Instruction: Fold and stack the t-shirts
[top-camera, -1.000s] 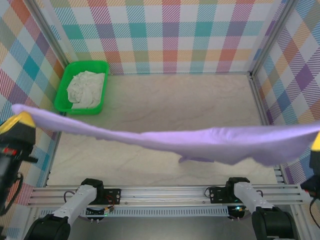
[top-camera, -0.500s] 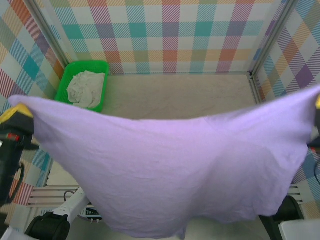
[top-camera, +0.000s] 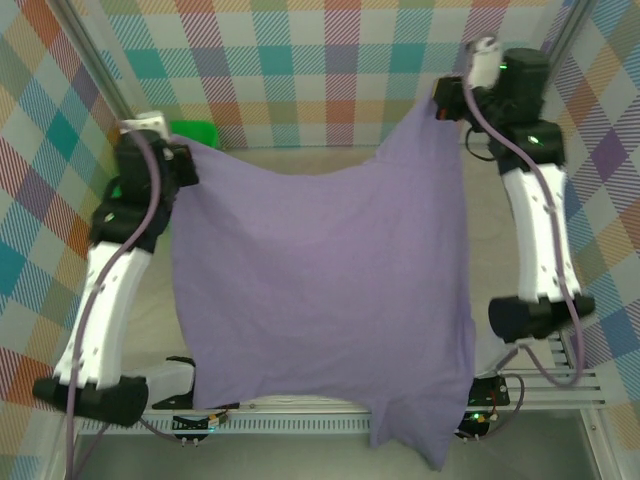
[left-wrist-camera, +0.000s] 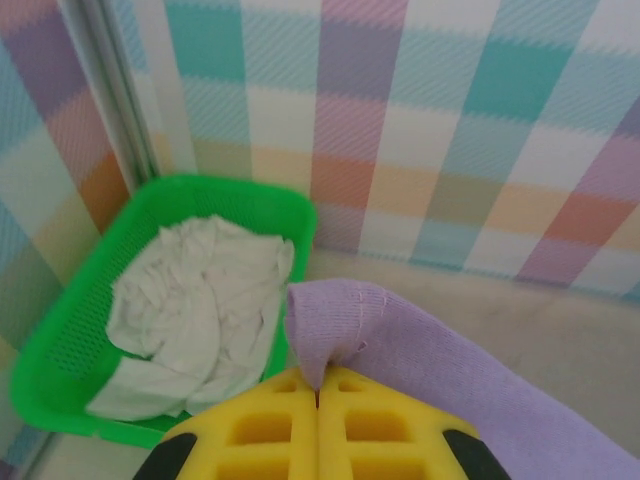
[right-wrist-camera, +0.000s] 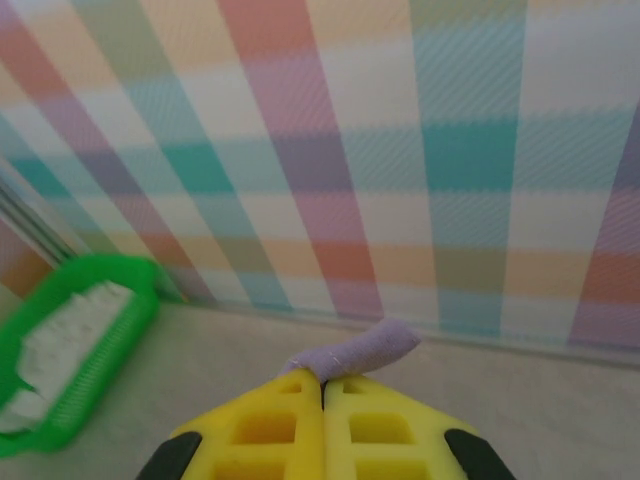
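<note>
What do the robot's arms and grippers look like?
The left arm and right arm have white links, black joints and a thin purplish cable alongside. The left gripper and right gripper have yellow fingers with moulded square recesses.

ROOM: we find bare table (top-camera: 490, 230) open in a strip between purple shirt (top-camera: 320, 290) and right arm (top-camera: 540, 230) | BLOCK: purple shirt hangs spread across the middle, from left arm (top-camera: 110, 290) to right arm | FAR LEFT: basket (left-wrist-camera: 230, 190) sits in the corner against the wall (left-wrist-camera: 450, 120), white shirt (left-wrist-camera: 200, 300) heaped inside
</note>
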